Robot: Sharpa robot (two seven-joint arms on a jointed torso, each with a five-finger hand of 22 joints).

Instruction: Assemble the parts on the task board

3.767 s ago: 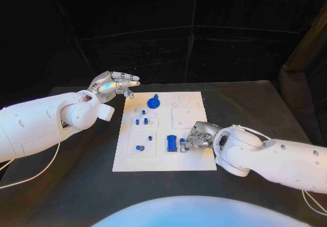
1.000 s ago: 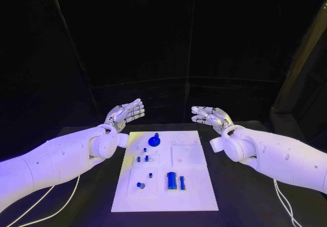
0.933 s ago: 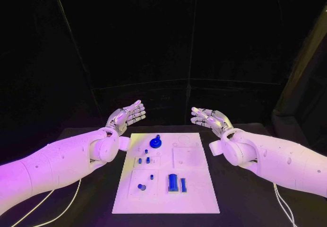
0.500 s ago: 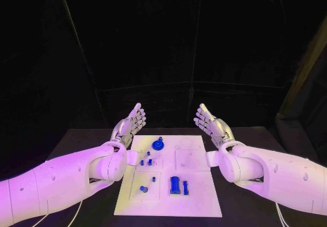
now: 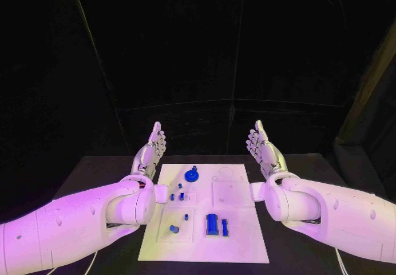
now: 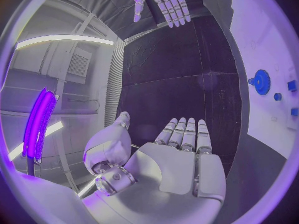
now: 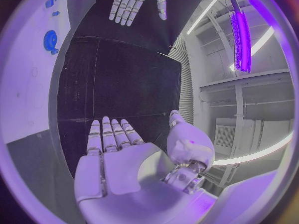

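The white task board [image 5: 206, 249] lies flat in the middle of the black table. On it stand a round blue gear-like part [image 5: 192, 175] at the far end, a few small blue pegs [image 5: 177, 196] near the middle, and a tall blue block [image 5: 211, 223] with a slimmer piece [image 5: 224, 227] nearer me. My left hand [image 5: 151, 150] is raised above the board's far left corner, fingers straight and pointing up, holding nothing. My right hand [image 5: 264, 149] mirrors it above the far right corner, flat and empty. Each wrist view shows its own flat hand [image 6: 181, 154] [image 7: 115, 154] and the gear [image 6: 260, 81] [image 7: 50, 40].
Black table [image 5: 99, 172] surrounds the board on both sides. A black curtain [image 5: 198, 69] closes off the back. My two white forearms flank the board's long edges.
Both hands have opened and turned upright, and the right has moved from the slimmer blue piece out to the board's far right corner. The camera has tilted a little. The parts have not moved.
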